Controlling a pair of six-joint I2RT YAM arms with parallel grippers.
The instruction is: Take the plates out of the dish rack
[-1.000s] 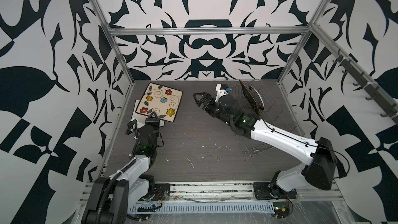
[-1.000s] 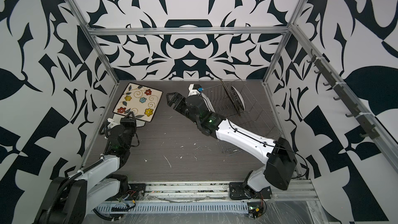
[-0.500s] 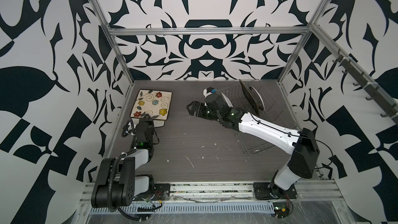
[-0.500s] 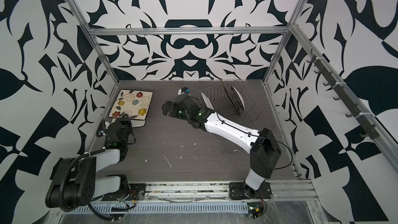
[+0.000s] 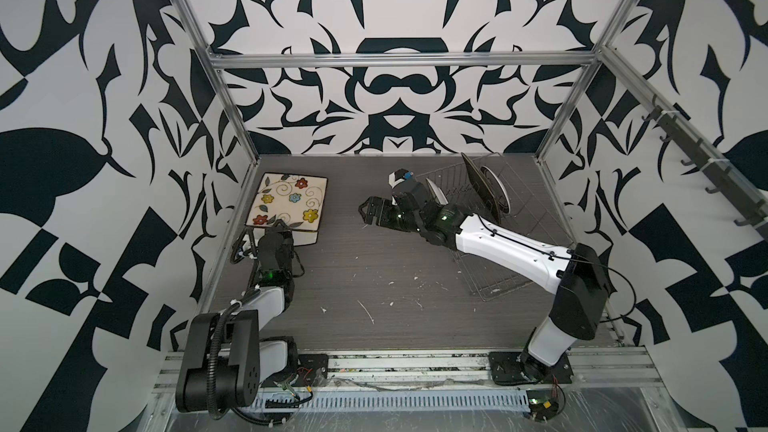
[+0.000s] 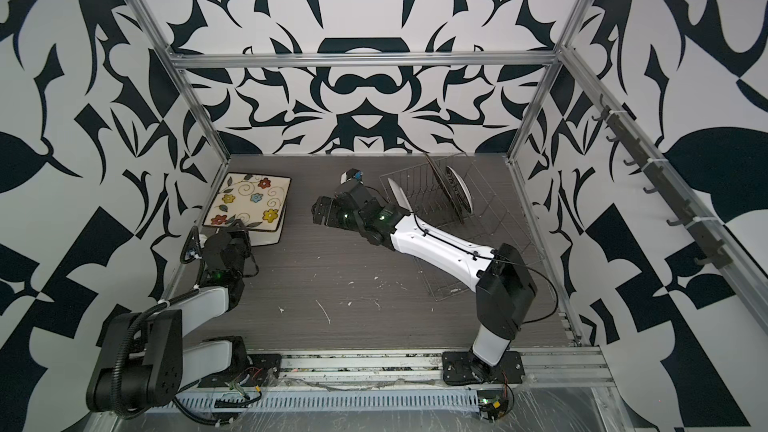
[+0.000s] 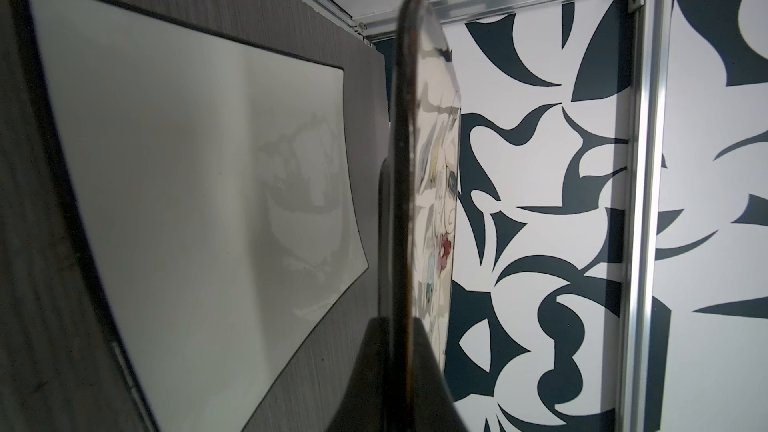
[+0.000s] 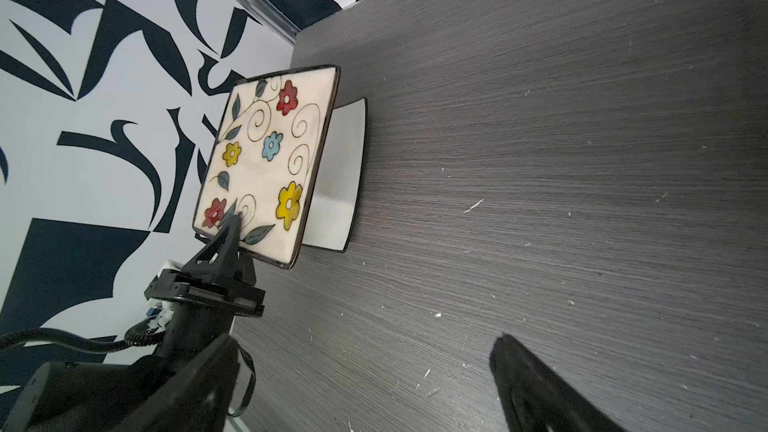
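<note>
My left gripper (image 5: pixel 276 228) (image 6: pixel 232 228) (image 7: pixel 405 326) (image 8: pixel 230 222) is shut on the near edge of the cream flowered square plate (image 5: pixel 291 203) (image 6: pixel 249 203) (image 7: pixel 440 201) (image 8: pixel 266 160). It holds that plate at the back left, just above a plain white square plate (image 5: pixel 309 238) (image 6: pixel 270 238) (image 7: pixel 187 160) (image 8: pixel 340 176) lying flat on the table. My right gripper (image 5: pixel 368 211) (image 6: pixel 320 211) (image 8: pixel 365 342) hangs open and empty over mid-table, left of the dish rack (image 5: pixel 519 218) (image 6: pixel 490 218). In the rack stand a black plate (image 5: pixel 478 184) (image 6: pixel 440 184), a round white plate (image 5: pixel 496 193) (image 6: pixel 461 191) and another white plate (image 5: pixel 436 195) (image 6: pixel 397 197).
The left wall (image 5: pixel 232 184) runs close beside the two square plates. White flecks (image 5: pixel 365 309) dot the dark table near the front. My right arm (image 5: pixel 511 251) lies across the rack's near end.
The flowered plate has moved left toward the wall and come lower over the white plate, still in my left gripper. My right gripper has drifted a little left and nearer, still open.
</note>
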